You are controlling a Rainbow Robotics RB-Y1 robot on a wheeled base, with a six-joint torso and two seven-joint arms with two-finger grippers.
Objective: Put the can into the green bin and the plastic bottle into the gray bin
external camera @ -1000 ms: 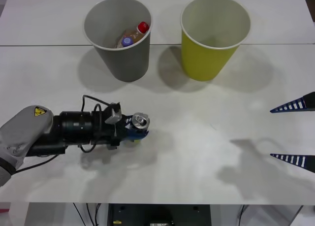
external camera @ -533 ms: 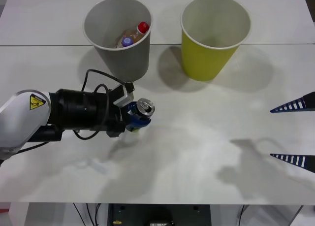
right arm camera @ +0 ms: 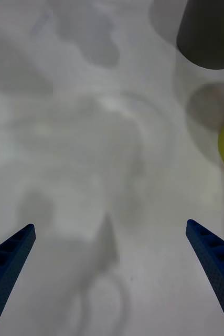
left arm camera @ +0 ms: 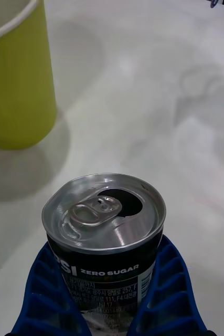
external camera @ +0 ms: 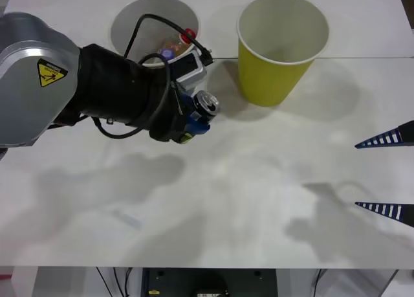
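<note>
While the left gripper (external camera: 197, 116) clamps the can (external camera: 206, 104) between its blue fingers (left arm camera: 164, 294), lifted off the table (external camera: 259, 200), the can sits upright, tab hole open, between the bins and nearer than both. Gray bin (external camera: 139, 22) far left, partly hidden by the arm, with bottles (external camera: 178, 41) inside. Green bin (external camera: 281, 44) far right, just beside the can, open mouth unobstructed. Right gripper (external camera: 388, 174) at the right edge, fingers spread wide, holding nothing. White table, bare near side, seam across the far part.
</note>
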